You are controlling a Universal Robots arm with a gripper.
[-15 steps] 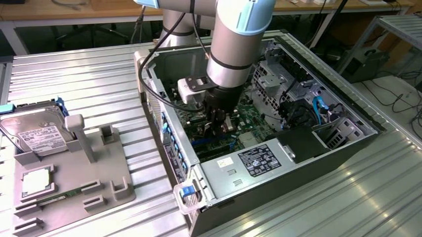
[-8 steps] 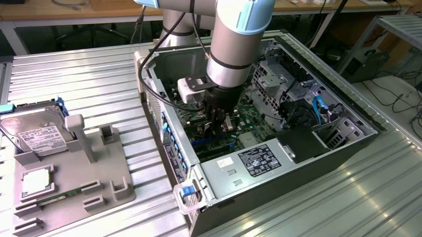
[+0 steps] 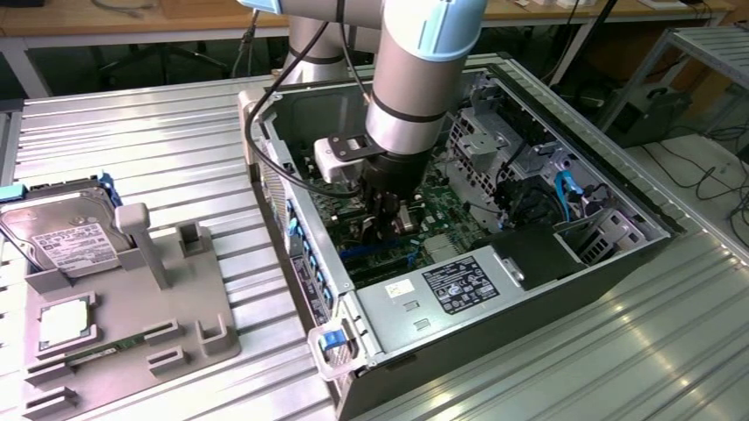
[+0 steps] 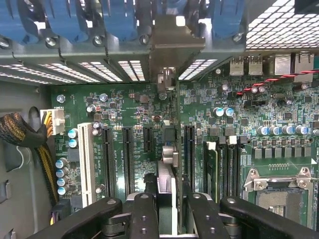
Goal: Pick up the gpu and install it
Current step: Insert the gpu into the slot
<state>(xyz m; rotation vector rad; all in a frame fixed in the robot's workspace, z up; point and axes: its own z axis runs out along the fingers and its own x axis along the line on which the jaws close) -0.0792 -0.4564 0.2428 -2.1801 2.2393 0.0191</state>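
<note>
The gripper (image 4: 168,211) reaches down inside the case (image 3: 609,254) and clamps the gpu (image 4: 169,129) edge-on between its fingers, directly above the motherboard (image 4: 124,114) slots.

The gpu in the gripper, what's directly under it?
The gpu, held edge-on by the gripper, stands over the green motherboard among its black slots. The slot right beneath it is covered by the card.

We see the grey Universal Robots arm (image 3: 410,96) with its pale blue joint cap reaching steeply down, wrist near vertical. Its black gripper (image 4: 167,199) points downward, fingers (image 4: 144,211) closed narrowly on a thin upright card edge.
</note>
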